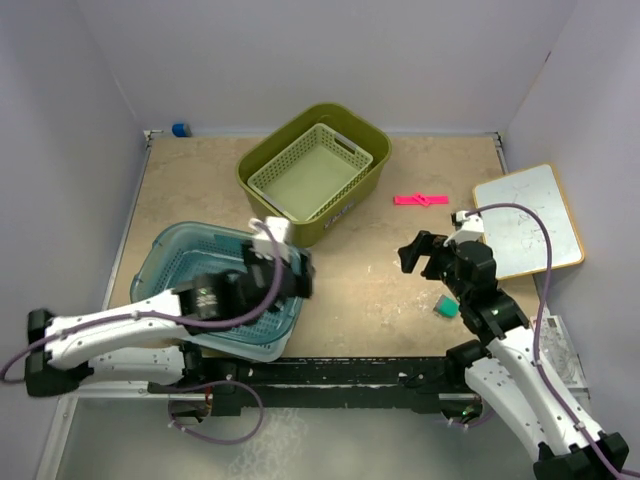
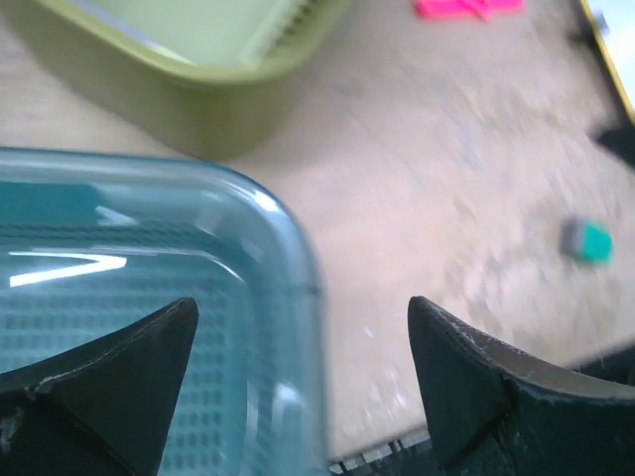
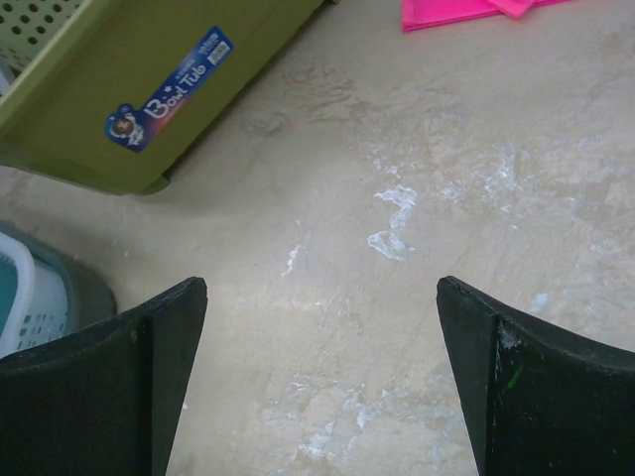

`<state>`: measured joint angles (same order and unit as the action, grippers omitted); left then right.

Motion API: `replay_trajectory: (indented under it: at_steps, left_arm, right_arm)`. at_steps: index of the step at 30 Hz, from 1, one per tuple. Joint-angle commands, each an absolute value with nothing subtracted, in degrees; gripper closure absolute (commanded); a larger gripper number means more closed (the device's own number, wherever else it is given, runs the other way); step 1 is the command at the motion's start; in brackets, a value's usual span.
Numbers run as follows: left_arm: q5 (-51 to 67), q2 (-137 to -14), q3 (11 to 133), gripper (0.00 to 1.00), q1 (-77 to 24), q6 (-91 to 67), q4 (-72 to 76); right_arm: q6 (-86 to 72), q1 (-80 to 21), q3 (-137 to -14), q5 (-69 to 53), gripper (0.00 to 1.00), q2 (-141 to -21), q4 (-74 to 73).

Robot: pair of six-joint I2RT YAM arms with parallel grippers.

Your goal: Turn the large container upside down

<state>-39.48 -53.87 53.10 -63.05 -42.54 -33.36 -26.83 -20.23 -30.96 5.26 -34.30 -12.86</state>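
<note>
Two jaw pairs apart, we logged: left gripper (image 2: pixel 303 327) straddled the right rim corner of the teal container (image 1: pixel 160 238) at table's left-front, right gripper (image 3: pixel 322 297) hung over tabletop (image 3: pixel 397 198); one-corner pinch could slip mid-flip, dumping its white basket (image 1: pixel 175 275).

Two tubs: teal tub (image 1: pixel 165 262), olive tub (image 1: pixel 362 188). Two perforated baskets: white basket (image 3: pixel 25 302), pale-green basket (image 1: pixel 310 175). One pink strip (image 1: pixel 420 199), one teal block (image 1: pixel 446 308), one whiteboard (image 1: pixel 527 220).
</note>
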Motion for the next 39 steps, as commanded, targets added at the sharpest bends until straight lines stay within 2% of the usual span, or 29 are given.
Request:
replay_trajectory:
  at_steps: [1, 6, 14, 19, 25, 30, 32, 37, 39]
  left_arm:
    - [-54.4, -64.9, 61.9, 0.16, -80.2, -51.8, -41.7]
    - [-56.7, -75.6, 66.7, 0.16, -82.1, -55.5, -47.9]
    - [-54.0, -77.5, 63.3, 0.17, -78.9, -57.9, -48.2]
    - [-48.8, -75.5, 59.0, 0.25, -75.8, -58.5, -45.2]
    - [-44.1, -74.4, 56.1, 0.43, -73.0, -56.6, -42.4]
    - [-44.6, -74.1, 56.8, 0.60, -72.4, -56.8, -44.6]
    - [-45.2, -73.3, 59.0, 0.67, -72.4, -56.8, -47.0]
    - [-47.9, -71.6, 69.9, 0.97, -72.5, -55.2, -58.5]
    - [-49.7, -71.3, 75.6, 1.00, -72.5, -54.7, -64.6]
  right_arm:
    - [-28.3, -20.4, -32.9, 10.4, 0.00, -33.0, -13.7]
    - [-28.1, -20.4, -31.4, 10.9, 0.00, -31.9, -12.4]
    - [-27.3, -20.4, -31.8, 11.1, 0.00, -32.5, -14.0]
    - [-28.3, -20.4, -31.3, 10.8, 0.00, -32.4, -14.2]
    - [-29.2, -20.4, -31.0, 10.5, 0.00, -32.6, -14.3]
    - [-29.3, -20.4, -31.3, 10.5, 0.00, -32.5, -14.7]
    - [-29.2, -20.4, -31.3, 10.7, 0.00, -32.5, -14.7]
    - [-29.1, -20.4, -31.5, 10.8, 0.00, -32.6, -15.1]
    - [-29.1, -20.4, -31.7, 10.8, 0.00, -32.6, -15.1]
